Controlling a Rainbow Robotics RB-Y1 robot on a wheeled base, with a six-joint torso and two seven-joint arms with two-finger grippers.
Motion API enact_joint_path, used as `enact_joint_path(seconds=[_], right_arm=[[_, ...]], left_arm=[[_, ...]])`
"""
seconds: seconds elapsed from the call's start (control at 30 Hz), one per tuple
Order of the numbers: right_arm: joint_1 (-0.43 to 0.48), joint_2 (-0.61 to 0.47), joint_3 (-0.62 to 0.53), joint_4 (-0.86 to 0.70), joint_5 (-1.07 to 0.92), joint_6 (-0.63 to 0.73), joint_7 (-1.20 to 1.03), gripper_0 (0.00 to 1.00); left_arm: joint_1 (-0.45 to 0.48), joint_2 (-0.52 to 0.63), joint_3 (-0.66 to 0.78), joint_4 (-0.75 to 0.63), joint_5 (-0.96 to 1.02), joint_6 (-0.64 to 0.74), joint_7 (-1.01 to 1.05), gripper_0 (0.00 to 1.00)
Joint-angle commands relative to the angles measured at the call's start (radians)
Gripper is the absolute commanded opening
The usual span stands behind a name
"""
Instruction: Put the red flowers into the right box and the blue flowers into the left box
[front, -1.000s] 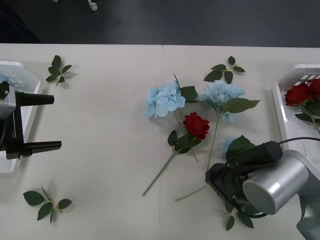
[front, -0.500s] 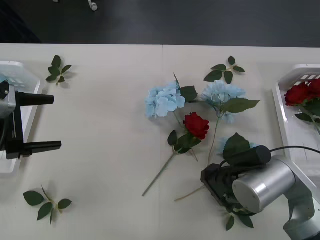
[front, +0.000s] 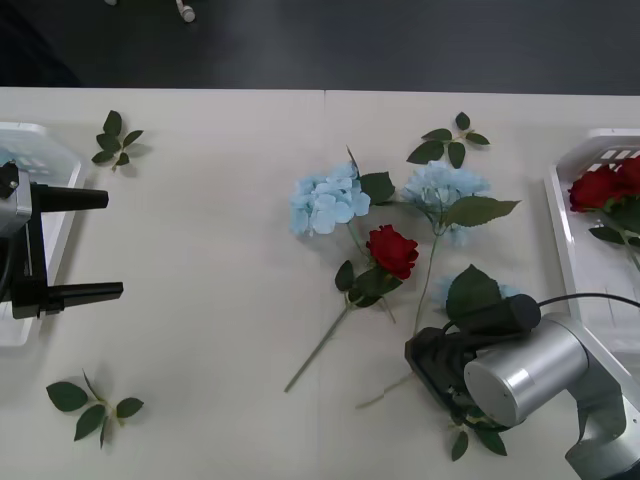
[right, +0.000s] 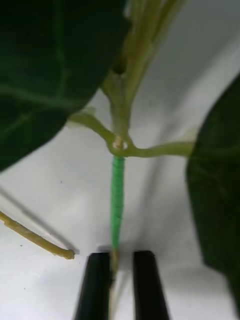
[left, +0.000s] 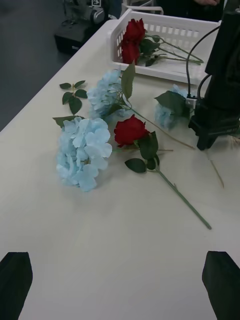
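From the front, we are seeing the right gripper (front: 447, 372) lying low on the bench (front: 220, 300), its fingers hidden under the wrist, beside a blue flower (front: 470, 292) whose broad leaf is standing just past it. A red rose (front: 391, 250) is lying ahead of those fingers, and two more blue flowers (front: 328, 198) are resting beyond the rose. Off to that arm's outer side, the right box (front: 565, 240) is holding red roses (front: 598, 187). The left gripper (front: 85, 245) is hanging with its fingers spread wide and holding nothing, over the near edge of the left box (front: 40, 140).

From the right wrist, we are seeing the black fingers (right: 98, 285) drawn nearly together on a thin stem (right: 117, 200) that is running straight out from between them, dark leaves on both sides.

From the left wrist, we are seeing the fingers (left: 15, 277) standing far apart at the corners, the blue flowers (left: 84, 150) and single red rose (left: 131, 131) lying well ahead of them, the right box (left: 165, 37) farther still.
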Motion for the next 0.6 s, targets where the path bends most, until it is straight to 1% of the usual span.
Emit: enact_joint_path(seconds=[0.03, 0.13, 0.23, 0.4, 0.43, 0.6], right_arm=[[0.003, 0.024, 0.017, 0.024, 0.02, -0.013, -0.039, 0.0], [0.003, 0.023, 0.018, 0.012, 0.027, -0.002, -0.037, 0.0], [0.003, 0.009, 0.021, -0.042, 0.027, 0.061, -0.03, 0.0], [0.0, -0.048, 0.014, -0.249, -0.001, 0.235, -0.023, 0.0], [0.0, -0.065, 0.003, -0.312, -0.03, 0.28, -0.02, 0.0], [-0.009, -0.114, -0.019, -0.493, -0.081, 0.395, -0.013, 0.0]], left_arm=[[0.028, 0.02, 0.016, -0.005, 0.001, -0.013, -0.011, 1.0], [0.028, 0.02, 0.016, -0.005, 0.001, -0.013, -0.011, 1.0], [0.028, 0.02, 0.016, -0.005, 0.001, -0.013, -0.011, 1.0], [0.028, 0.02, 0.016, -0.005, 0.001, -0.013, -0.011, 1.0], [0.028, 0.02, 0.016, -0.005, 0.001, -0.013, -0.011, 1.0], [0.028, 0.02, 0.016, -0.005, 0.001, -0.013, -0.011, 1.0]])
